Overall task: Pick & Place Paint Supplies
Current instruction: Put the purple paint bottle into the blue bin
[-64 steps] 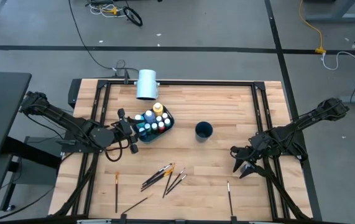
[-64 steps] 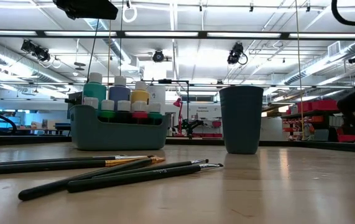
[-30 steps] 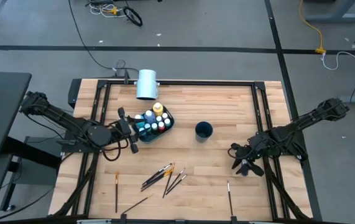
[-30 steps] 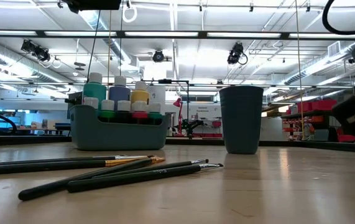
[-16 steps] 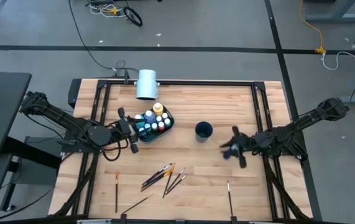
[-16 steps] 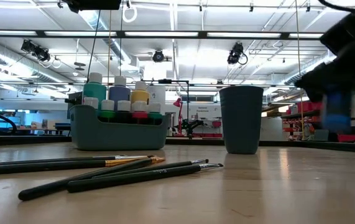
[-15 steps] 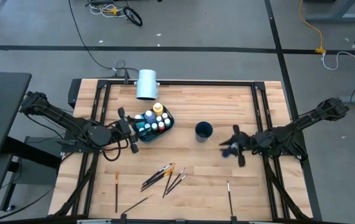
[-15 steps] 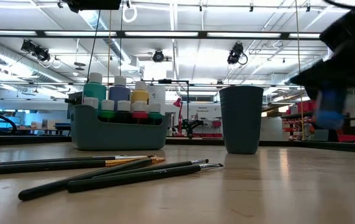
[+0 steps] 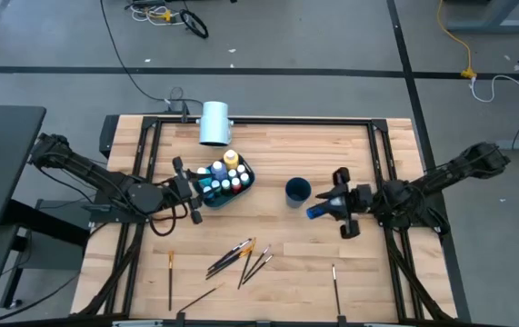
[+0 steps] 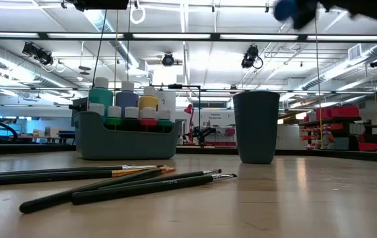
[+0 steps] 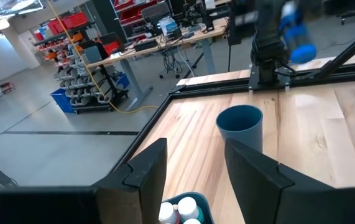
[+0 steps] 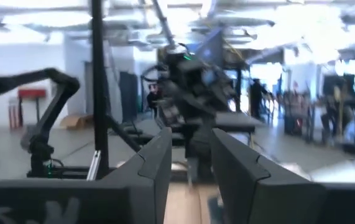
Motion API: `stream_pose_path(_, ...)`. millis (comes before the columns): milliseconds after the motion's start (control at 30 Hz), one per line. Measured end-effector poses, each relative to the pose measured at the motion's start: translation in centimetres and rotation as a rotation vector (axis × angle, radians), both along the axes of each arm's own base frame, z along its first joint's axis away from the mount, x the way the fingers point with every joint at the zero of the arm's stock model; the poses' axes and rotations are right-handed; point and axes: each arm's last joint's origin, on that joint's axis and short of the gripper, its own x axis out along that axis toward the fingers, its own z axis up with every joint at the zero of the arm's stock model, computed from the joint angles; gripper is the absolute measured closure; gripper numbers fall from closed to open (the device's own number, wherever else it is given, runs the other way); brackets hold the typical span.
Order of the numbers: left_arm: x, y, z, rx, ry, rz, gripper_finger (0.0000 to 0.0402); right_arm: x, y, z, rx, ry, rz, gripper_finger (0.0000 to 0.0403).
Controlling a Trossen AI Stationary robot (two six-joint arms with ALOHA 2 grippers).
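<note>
Lifted toward the cup [image 9: 297,190], right gripper [image 9: 324,208] pinches a blue bottle [image 9: 318,212]; caddy [image 9: 223,181] holds bottles.

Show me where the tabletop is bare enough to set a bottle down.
Bare wood lies between the white cylinder and the dark cup, and along the table's front right past the lone brush. It is crowded around the bottle caddy and the brush cluster.
</note>
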Motion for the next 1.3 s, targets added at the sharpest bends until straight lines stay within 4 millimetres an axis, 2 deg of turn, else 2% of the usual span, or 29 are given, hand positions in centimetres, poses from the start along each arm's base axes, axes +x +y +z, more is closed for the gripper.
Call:
stream_pose_path(133,0.0,0.0,0.0,0.000,0.000,0.000,0.0231,5.5,1.5,3.1,-0.133,0.086,-0.030,0.0296)
stream_pose_path(267,0.0,0.0,0.2,0.008,-0.002,0.005,0.0231,11.6,1.6,4.2,-0.164,0.241,-0.151,0.0296)
stream_pose_path(400,0.0,0.0,1.2,0.037,-0.008,0.002,0.0231,17.2,0.9,3.5,-0.121,0.325,-0.201,0.0296)
stream_pose_path(500,0.0,0.1,2.2,0.038,-0.030,0.025,0.0231,21.0,0.3,2.6,-0.118,0.344,-0.170,0.0296)
stream_pose_path(600,-0.2,0.2,3.3,0.044,-0.059,0.094,0.0231,24.5,-0.1,1.1,-0.140,0.418,-0.146,0.0296)
stream_pose_path(700,-0.4,0.3,3.9,0.120,-0.030,0.172,0.0231,27.3,-0.5,-0.6,-0.186,0.493,-0.162,0.0296)
stream_pose_path(833,-0.5,0.5,3.8,0.172,0.008,0.240,0.0231,30.2,-1.4,-2.8,-0.215,0.529,-0.186,0.0296)
stream_pose_path(933,-0.6,0.5,3.5,0.168,0.022,0.243,0.0231,31.4,-2.4,-4.3,-0.250,0.549,-0.211,0.0296)
stream_pose_path(1233,-0.7,0.6,2.7,0.167,0.071,0.234,0.0231,32.4,-5.9,-8.5,-0.221,0.640,-0.257,0.0296)
stream_pose_path(1300,-0.7,0.6,2.7,0.170,0.076,0.234,0.0231,32.5,-6.4,-8.9,-0.219,0.636,-0.244,0.0297)
